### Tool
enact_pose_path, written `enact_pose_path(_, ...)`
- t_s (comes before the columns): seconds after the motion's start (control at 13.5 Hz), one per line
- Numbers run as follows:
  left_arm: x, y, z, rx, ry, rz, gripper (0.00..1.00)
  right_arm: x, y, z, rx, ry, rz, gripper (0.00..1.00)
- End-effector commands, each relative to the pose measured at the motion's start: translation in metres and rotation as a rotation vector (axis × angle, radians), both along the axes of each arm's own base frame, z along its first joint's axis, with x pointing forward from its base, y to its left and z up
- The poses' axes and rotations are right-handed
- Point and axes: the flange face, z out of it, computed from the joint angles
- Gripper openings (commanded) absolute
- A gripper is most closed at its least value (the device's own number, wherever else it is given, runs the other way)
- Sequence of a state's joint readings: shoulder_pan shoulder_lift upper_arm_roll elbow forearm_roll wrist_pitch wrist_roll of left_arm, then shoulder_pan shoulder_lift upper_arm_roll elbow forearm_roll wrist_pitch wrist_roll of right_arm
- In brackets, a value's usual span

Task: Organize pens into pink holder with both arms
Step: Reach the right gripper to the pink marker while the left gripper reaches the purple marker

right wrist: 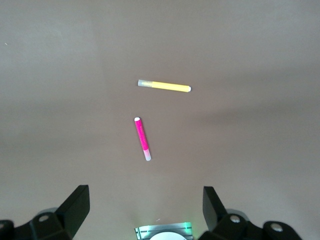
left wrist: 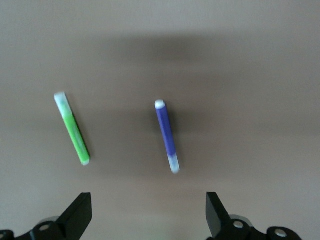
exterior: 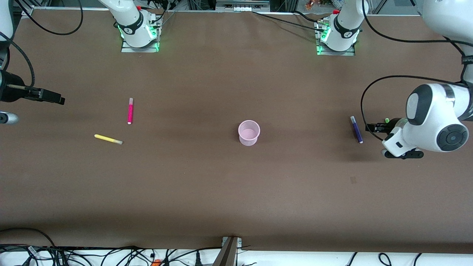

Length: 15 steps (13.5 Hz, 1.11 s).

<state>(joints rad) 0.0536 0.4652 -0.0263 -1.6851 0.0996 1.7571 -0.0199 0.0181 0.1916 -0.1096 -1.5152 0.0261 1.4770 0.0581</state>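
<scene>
The pink holder stands upright mid-table, and no pen shows inside it. Toward the right arm's end lie the magenta pen and, nearer the front camera, the yellow pen. Toward the left arm's end lies the purple pen. Beside it is the green pen, of which only the tip shows past the left arm. My left gripper hangs open over the table by these two pens. My right gripper hangs open over the magenta and yellow pens. Neither gripper holds anything.
The brown table top spreads wide around the holder. Both arm bases stand along the table's edge farthest from the front camera. A black cable loops beside the left arm. More cables lie along the table's near edge.
</scene>
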Motion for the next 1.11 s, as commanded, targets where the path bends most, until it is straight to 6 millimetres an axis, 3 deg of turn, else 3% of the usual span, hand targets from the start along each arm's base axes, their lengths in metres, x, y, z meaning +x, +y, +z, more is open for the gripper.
enact_pose_path(0.0, -0.015, -0.002, -0.033, 0.013, -0.062, -0.015, 1.00, 0.007, 0.009, -0.027, -0.003, 0.047, -0.039, 1.00)
enact_pose_path(0.3, -0.043, 0.002, -0.087, -0.007, -0.163, -0.019, 1.00, -0.005, 0.018, -0.114, 0.002, 0.073, -0.030, 0.99)
enact_pose_path(0.59, -0.061, -0.002, -0.119, -0.024, -0.265, -0.030, 1.00, -0.022, 0.044, -0.188, 0.006, 0.084, 0.012, 0.99)
enact_pose_path(0.74, -0.062, -0.002, -0.127, -0.021, -0.273, -0.008, 1.00, -0.040, 0.043, -0.222, 0.005, 0.097, 0.011, 0.99)
enact_pose_path(0.81, -0.063, -0.002, -0.128, -0.019, -0.270, -0.001, 0.86, -0.045, 0.045, -0.233, 0.004, 0.092, 0.016, 0.99)
enact_pose_path(0.89, -0.063, 0.000, -0.128, -0.019, -0.269, 0.002, 0.63, -0.050, 0.050, -0.247, 0.002, 0.081, 0.030, 0.99)
enact_pose_path(0.96, -0.064, 0.000, -0.132, -0.020, -0.261, 0.004, 0.55, -0.056, 0.053, -0.261, -0.002, 0.063, 0.045, 0.99)
enact_pose_path(1.04, -0.065, 0.002, -0.141, -0.020, -0.252, 0.009, 0.54, -0.063, 0.054, -0.277, -0.002, 0.046, 0.046, 0.99)
